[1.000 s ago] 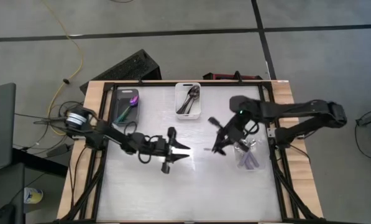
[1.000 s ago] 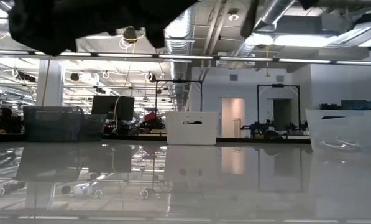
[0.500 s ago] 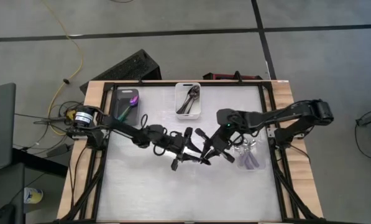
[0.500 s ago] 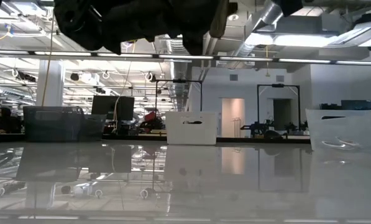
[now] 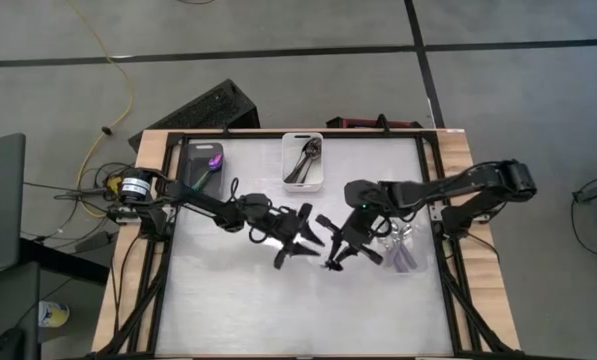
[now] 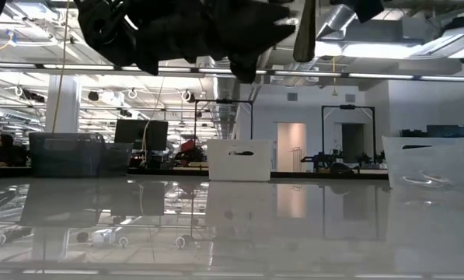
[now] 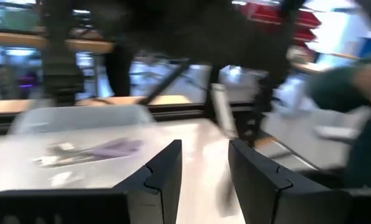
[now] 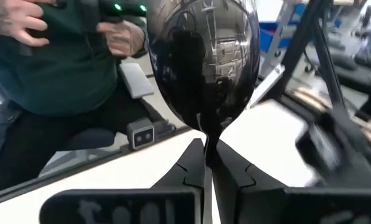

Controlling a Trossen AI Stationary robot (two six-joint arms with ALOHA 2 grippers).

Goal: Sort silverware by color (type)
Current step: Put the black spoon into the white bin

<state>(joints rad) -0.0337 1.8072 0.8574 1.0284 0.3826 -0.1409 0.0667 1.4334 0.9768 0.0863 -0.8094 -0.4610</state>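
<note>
My right gripper (image 5: 334,252) is over the middle of the table, shut on a glossy black spoon (image 8: 204,56) whose bowl fills the right wrist view. My left gripper (image 5: 300,238) is open and empty just to its left, its fingertips pointing toward the right gripper. The grey bin (image 5: 202,165) at the far left holds a purple spoon. Black spoons lie in the white bin (image 5: 303,161) at the far edge. The clear bin (image 5: 398,250) on the right holds purple and silver spoons, also seen in the left wrist view (image 7: 104,149). My right gripper pinches the black spoon between its two fingers at the neck (image 8: 209,138), just under the bowl. The bowl stands out beyond the fingertips and the handle runs down between the fingers. The spoon is lifted clear of the table.
Black frame rails run along the table's edges (image 5: 168,250). Bare table surface lies along the near side (image 5: 298,310). A person in a green top (image 8: 54,68) shows beyond the table in the right wrist view.
My right gripper has moved from beside the clear bin toward the table's left and near edge, carrying the black spoon to the middle. My left gripper has reached toward the table's right, closing on the right gripper, then eased back slightly.
</note>
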